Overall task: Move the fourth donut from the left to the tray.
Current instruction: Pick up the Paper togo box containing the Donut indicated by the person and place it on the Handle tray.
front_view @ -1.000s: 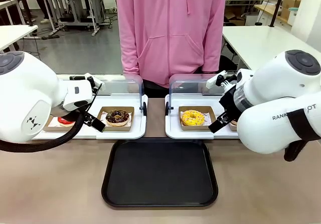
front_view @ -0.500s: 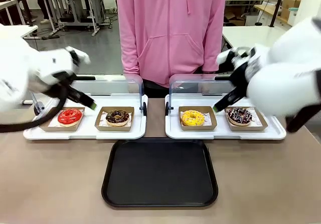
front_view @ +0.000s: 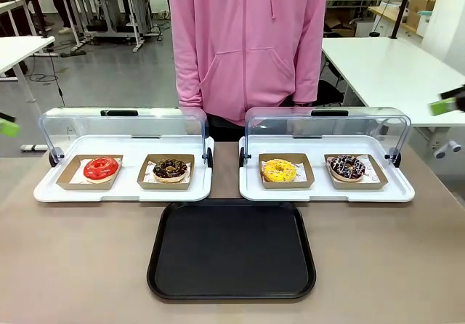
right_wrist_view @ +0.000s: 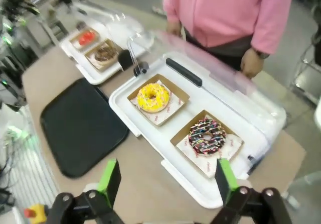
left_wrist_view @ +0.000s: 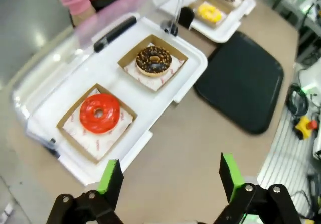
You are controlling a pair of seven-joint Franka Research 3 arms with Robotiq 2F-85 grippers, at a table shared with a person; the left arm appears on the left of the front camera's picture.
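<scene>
The fourth donut, chocolate-glazed with coloured sprinkles, sits in its small brown cardboard tray at the right end of the row. From the right wrist it lies ahead, the fourth donut slightly right of centre. My right gripper hangs open high above the table edge, holding nothing. The black tray lies at the front centre, also seen as the black tray and the black tray. My left gripper is open above the left table side. One green pad peeks in at the left edge, another green pad at the right.
Two white trays with raised clear lids hold the row: a red donut, a nut-crumb chocolate donut and a yellow donut. A person in a pink hoodie stands at the far side.
Both arms have swung up and outward from over the white trays. Only their pad tips remain at the front view's edges, and the fourth donut has come into sight.
</scene>
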